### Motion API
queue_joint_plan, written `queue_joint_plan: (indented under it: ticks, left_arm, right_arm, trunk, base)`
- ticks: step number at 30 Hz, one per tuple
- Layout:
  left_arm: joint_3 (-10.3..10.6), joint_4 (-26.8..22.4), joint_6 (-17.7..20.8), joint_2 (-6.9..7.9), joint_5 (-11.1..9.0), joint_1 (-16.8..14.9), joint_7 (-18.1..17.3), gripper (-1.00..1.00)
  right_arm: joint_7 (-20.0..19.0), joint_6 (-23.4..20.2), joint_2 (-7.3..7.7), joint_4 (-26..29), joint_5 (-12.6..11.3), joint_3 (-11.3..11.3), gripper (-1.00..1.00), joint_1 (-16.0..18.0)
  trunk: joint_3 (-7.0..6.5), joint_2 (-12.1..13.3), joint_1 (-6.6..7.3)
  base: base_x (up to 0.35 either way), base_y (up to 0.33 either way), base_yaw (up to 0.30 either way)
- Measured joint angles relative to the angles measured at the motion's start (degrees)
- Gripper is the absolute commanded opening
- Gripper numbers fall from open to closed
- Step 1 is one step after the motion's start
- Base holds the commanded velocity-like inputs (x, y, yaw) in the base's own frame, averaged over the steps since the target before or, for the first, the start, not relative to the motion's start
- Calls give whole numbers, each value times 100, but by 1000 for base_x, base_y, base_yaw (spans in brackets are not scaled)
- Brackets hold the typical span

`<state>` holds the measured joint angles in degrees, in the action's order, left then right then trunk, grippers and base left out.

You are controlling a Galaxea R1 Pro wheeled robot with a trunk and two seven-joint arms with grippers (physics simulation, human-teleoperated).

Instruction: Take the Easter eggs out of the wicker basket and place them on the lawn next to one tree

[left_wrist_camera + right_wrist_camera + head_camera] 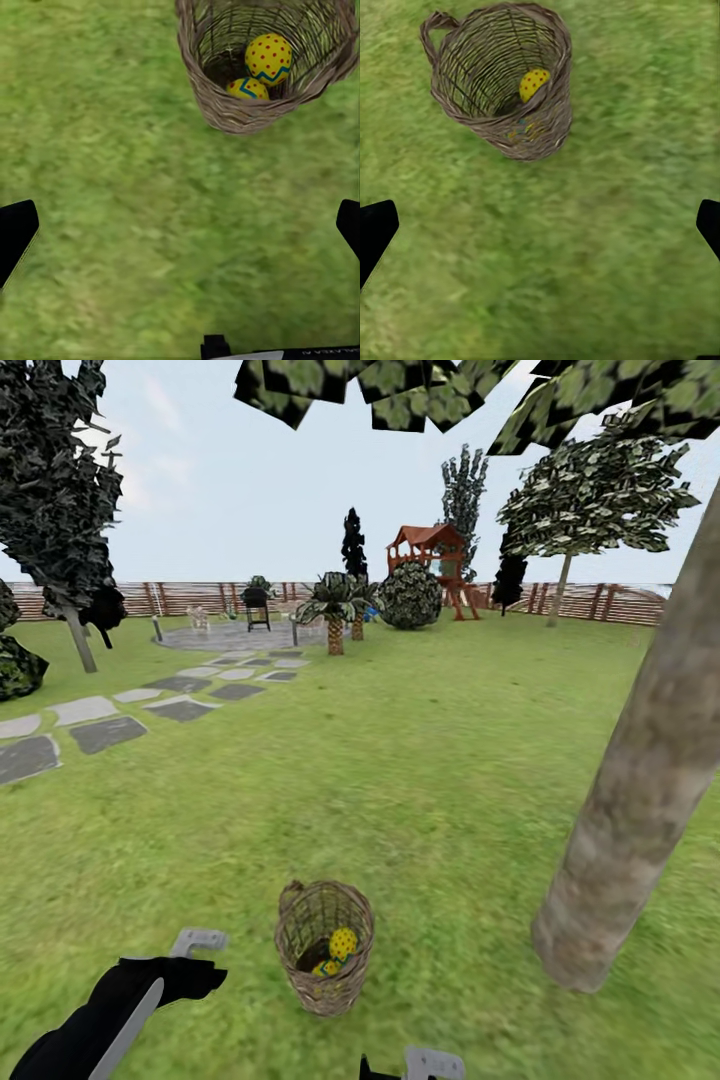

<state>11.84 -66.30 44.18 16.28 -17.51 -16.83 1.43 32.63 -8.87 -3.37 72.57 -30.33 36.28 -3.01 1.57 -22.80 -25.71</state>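
1. Lawn (420,760): tree (640,780) trunk rises near the basket.
2. Basket (325,950) upright on grass, eggs (268,58) inside; two clearly visible.
3. Left pincer (180,232) wide, empty, near basket.
4. Right pincer (540,232) wide, empty, near basket.

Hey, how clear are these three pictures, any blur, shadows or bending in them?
Head view: wide-angle bending, the tree trunk leans, distant fence soft; flat even light, no hard shadows. Left wrist view: eggs in the basket fairly crisp, grass smeared. Right wrist view: grass blurry, basket weave readable.
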Motion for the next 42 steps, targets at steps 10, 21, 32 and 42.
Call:
queue_joint_plan:
  ticks: [10, 21, 32, 42]
  left_arm:
    - [0, 0, 0, 1, 5, -1, 0, 100]
    - [0, -1, 0, 0, 9, -3, -5, 100]
    - [0, -1, 3, 1, 14, -4, -8, 100]
    - [0, 4, 8, 1, 9, -4, -8, 100]
  right_arm:
    - [-250, -2, 7, -1, -7, -23, 100, -1]
    - [-482, -5, 11, 1, 8, -61, 100, 1]
    - [-485, -5, 71, 4, 6, -80, 100, 2]
    - [-484, -3, 128, 9, 0, -81, 100, 2]
  trunk:
    - [-55, -1, 0]
    - [-123, -7, -3]
    - [-199, -9, -4]
    - [-270, -9, -4]
  base:
    - [284, 133, -186]
    - [161, 55, -212]
    - [10, 7, -213]
    - [8, 123, -213]
